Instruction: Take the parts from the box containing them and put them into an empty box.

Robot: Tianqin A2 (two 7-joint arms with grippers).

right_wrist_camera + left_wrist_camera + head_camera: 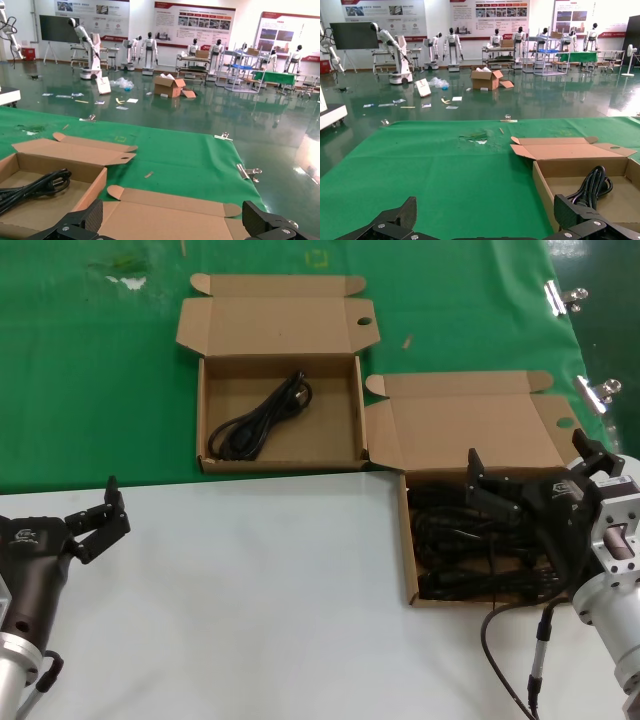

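The box containing the parts (409, 540) lies open at the right, with several black cable bundles (470, 555) inside. My right gripper (532, 458) hovers over it, open and empty; in the right wrist view (175, 215) that box's lid (165, 210) lies under the jaws. The other box (204, 410) lies open at the back middle and holds one looped cable (262, 420), also seen in the left wrist view (590, 187) and the right wrist view (35, 187). My left gripper (115, 510) is open and empty over the white table, near its left side; it also shows in the left wrist view (487, 215).
A green cloth (90, 390) covers the back half; the front is a white tabletop (250, 600). Metal clips (565, 295) hold the cloth at the right edge. My own black cable with a grey plug (538, 660) hangs by the right arm.
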